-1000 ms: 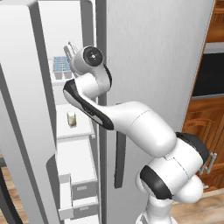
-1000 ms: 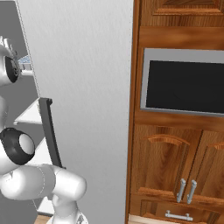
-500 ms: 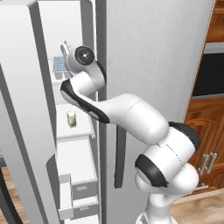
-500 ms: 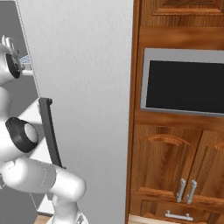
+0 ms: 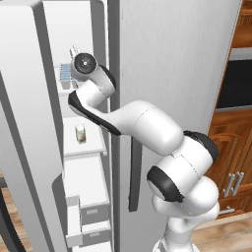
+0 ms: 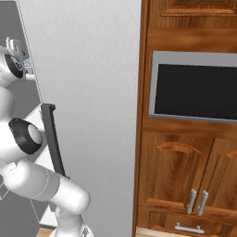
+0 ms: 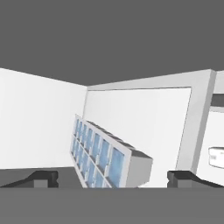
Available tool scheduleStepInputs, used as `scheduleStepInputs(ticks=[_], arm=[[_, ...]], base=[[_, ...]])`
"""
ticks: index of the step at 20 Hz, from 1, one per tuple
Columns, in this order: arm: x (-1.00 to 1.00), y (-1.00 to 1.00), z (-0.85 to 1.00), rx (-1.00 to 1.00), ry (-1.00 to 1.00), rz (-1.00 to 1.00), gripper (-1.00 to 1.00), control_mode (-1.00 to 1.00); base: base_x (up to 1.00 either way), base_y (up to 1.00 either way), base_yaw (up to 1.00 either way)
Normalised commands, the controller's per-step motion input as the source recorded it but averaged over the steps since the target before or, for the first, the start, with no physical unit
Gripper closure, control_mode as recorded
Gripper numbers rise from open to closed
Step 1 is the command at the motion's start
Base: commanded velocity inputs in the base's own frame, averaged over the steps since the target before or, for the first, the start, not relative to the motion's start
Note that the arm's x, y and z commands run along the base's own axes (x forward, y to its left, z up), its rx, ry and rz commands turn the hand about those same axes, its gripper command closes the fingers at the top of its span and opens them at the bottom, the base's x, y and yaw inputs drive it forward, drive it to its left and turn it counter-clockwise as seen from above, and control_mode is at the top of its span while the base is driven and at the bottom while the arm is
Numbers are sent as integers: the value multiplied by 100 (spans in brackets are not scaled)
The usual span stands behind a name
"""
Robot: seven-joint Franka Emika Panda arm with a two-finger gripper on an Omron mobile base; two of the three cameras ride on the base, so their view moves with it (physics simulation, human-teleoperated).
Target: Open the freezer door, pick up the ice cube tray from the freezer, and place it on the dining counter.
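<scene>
End effector (image 7: 112, 177) wide open, empty, still short of ice cube tray (image 7: 107, 155) near end.

Pale grey ice cube tray (image 7: 109, 157) with light blue cells; white freezer (image 7: 39, 118) walls.

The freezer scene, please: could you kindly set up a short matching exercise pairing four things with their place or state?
Things:
1. ice cube tray
2. small yellowish jar
3. freezer door
4. gripper

Places or states:
A. swung open
B. on an upper freezer shelf, between the fingertips in the hand view
C. open, holding nothing
D. on a shelf lower than the tray

Pairs: 1-B, 2-D, 3-A, 4-C
</scene>
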Motion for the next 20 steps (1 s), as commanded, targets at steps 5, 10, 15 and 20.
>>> scheduleStepInputs(ticks=[5,10,15,20], arm=[[16,0,0,0,0,-5,-100,-100],[1,0,0,0,6,0,-100,-100],[0,0,0,0,9,0,-100,-100],[1,1,0,0,11,0,-100,-100]], base=[[0,0,0],[0,0,0],[0,0,0],[0,0,0]])
